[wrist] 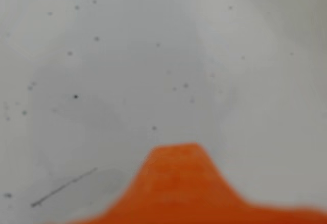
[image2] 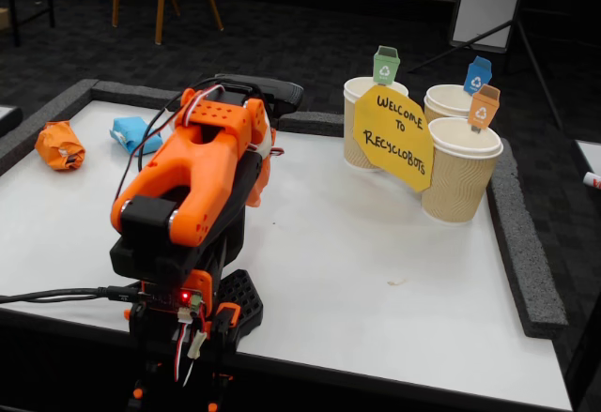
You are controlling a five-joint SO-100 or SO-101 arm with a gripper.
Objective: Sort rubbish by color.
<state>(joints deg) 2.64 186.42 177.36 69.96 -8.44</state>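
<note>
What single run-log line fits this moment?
arm: folded | claw: hidden | orange wad, blue wad: on table, far left | cups: right

Arm (image2: 192,173): orange moulded shell segments over black servo blocks, with round holes in the upper orange plate. Red, white and black wires (image2: 178,112) loop over the top. Base (image2: 178,304): black, with 1 lit red LED and white connectors. In the wrist view, an orange part (wrist: 179,183) appears blurred.

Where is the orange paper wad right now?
In the fixed view, the orange wad lies at the table's far left edge, just left of the light blue wad, apart from the arm.
</note>
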